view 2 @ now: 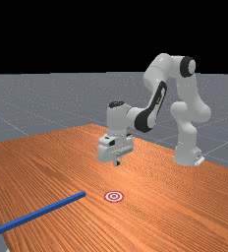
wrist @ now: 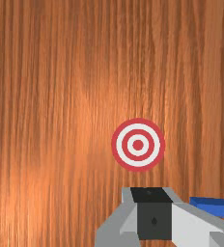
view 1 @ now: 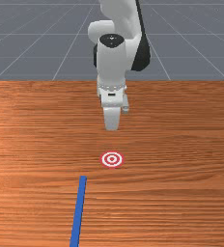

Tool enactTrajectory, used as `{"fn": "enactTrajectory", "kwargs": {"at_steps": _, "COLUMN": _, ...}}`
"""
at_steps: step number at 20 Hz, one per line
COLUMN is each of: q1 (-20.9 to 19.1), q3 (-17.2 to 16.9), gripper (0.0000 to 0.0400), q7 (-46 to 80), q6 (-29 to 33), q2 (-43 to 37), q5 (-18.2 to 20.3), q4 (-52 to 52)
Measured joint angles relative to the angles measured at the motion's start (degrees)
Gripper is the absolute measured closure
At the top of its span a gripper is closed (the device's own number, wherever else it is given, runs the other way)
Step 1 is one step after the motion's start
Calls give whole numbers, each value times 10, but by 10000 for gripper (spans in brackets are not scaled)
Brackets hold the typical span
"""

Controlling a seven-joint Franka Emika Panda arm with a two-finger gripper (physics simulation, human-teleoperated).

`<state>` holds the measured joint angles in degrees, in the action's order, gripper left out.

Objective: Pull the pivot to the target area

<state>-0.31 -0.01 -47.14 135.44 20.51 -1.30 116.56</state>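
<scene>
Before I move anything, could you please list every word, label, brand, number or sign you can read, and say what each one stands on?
No word, brand or number can be read.
Arm: small light marks on its dark strip, too small to read.
Table: the target, a sign of red and white rings, without lettering.

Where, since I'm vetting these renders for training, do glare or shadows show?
Wrist view: a pale glow on the table beside the target; far view: a soft sheen on the wood near the target; front view: fairly even light, no distinct shadow below the arm.
</scene>
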Motion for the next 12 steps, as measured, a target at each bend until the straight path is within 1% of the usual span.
{"fn": "enactTrajectory", "kwargs": {"at_steps": 1, "q1": -7, "q3": 7, "gripper": 400, "q7": -50, "q6": 5, "q2": -5, "q5": -5, "q4": 9}}
{"fn": "enactTrajectory", "kwargs": {"at_steps": 3, "q1": -6, "q3": 6, "gripper": 400, "q7": -47, "q6": 11, "q2": -17, "q5": -5, "q4": 28}}
{"fn": "enactTrajectory", "kwargs": {"at_steps": 4, "q1": 2, "q3": -3, "gripper": 400, "q7": 14, "q6": 103, "q2": -38, "q5": -2, "q4": 79}}
{"fn": "enactTrajectory", "kwargs": {"at_steps": 6, "q1": 2, "q3": -4, "gripper": 400, "q7": 15, "q6": 129, "q2": -52, "q5": -3, "q4": 105}}
{"fn": "enactTrajectory", "kwargs": {"at_steps": 7, "q1": 30, "q3": -31, "gripper": 400, "q7": 231, "q6": 40, "q2": -47, "q5": 15, "q4": 77}}
{"fn": "enactTrajectory", "kwargs": {"at_steps": 8, "q1": 30, "q3": -31, "gripper": 400, "q7": 237, "q6": 44, "q2": -55, "q5": 15, "q4": 90}}
{"fn": "enactTrajectory", "kwargs": {"at_steps": 9, "q1": 40, "q3": -41, "gripper": 400, "q7": 330, "q6": 48, "q2": -64, "q5": 20, "q4": 104}}
{"fn": "enactTrajectory", "kwargs": {"at_steps": 12, "q1": 33, "q3": -34, "gripper": 400, "q7": 415, "q6": 78, "q2": -133, "q5": 11, "q4": 203}}
